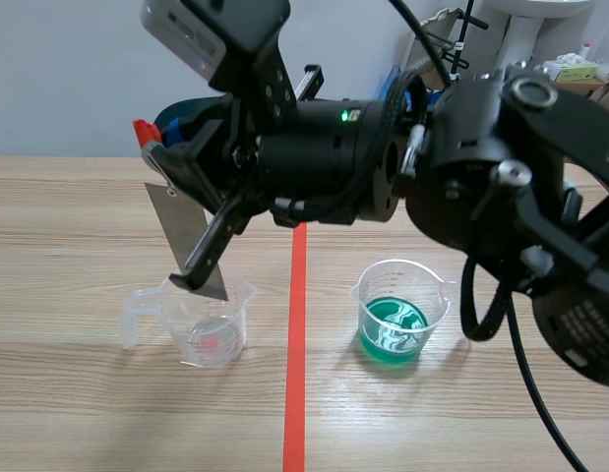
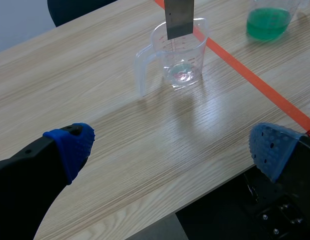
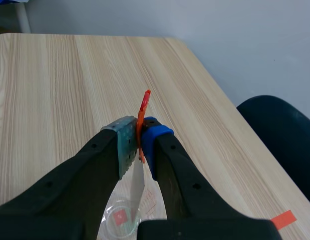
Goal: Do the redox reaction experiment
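My right gripper [image 1: 158,155], reaching across from the right, is shut on the orange-tipped top of a thin grey metal strip [image 1: 191,236]. The strip hangs tilted, its lower end at the mouth of a clear handled beaker [image 1: 211,324] that holds a little clear liquid. In the right wrist view the strip [image 3: 137,185] runs down from the right gripper [image 3: 138,142] to the beaker [image 3: 122,220]. A second beaker with green liquid [image 1: 397,315] stands right of the tape line. My left gripper [image 2: 175,150] is open near the table's front edge, well short of the clear beaker [image 2: 180,55].
An orange-red tape line [image 1: 296,344] runs between the two beakers. A dark blue chair [image 3: 280,130] stands beyond the table's far edge. The table's front edge [image 2: 205,195] lies under the left gripper. Bare wood surrounds both beakers.
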Tool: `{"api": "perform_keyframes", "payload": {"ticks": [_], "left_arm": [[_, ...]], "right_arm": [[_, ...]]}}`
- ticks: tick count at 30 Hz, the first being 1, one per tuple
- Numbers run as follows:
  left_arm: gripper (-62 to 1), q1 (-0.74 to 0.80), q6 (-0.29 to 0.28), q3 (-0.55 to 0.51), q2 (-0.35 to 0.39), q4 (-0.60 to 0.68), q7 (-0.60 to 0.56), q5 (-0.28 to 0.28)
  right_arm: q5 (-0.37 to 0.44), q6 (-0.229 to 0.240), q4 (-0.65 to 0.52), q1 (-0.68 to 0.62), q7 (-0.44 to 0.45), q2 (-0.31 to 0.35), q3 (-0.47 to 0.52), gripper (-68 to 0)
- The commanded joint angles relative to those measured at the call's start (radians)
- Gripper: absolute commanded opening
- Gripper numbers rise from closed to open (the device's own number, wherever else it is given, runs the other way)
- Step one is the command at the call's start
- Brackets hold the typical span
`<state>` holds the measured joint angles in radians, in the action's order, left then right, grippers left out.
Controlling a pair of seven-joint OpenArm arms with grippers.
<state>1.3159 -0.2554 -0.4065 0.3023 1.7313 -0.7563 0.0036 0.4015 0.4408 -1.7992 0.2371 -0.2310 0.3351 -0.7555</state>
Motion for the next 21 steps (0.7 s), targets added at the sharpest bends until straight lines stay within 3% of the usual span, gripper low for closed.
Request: {"api": "perform_keyframes", "payload": {"ticks": [1, 12, 21], "left_arm": [[1.4, 0.001, 0.000, -0.002, 0.000, 0.016, -0.015, -0.010], [1.4, 0.001, 0.000, -0.002, 0.000, 0.016, -0.014, -0.010], [1.4, 0.001, -0.001, -0.002, 0.000, 0.016, -0.014, -0.010]], "right_arm": [[0.034, -0.007, -0.022, 0.043, -0.013, -0.009, 0.007, -66.9], [0.189, -0.061, -0.087, 0.120, -0.175, -0.008, 0.018, -66.9], [0.220, -0.064, -0.109, 0.134, -0.182, -0.008, 0.018, -66.9]]}}
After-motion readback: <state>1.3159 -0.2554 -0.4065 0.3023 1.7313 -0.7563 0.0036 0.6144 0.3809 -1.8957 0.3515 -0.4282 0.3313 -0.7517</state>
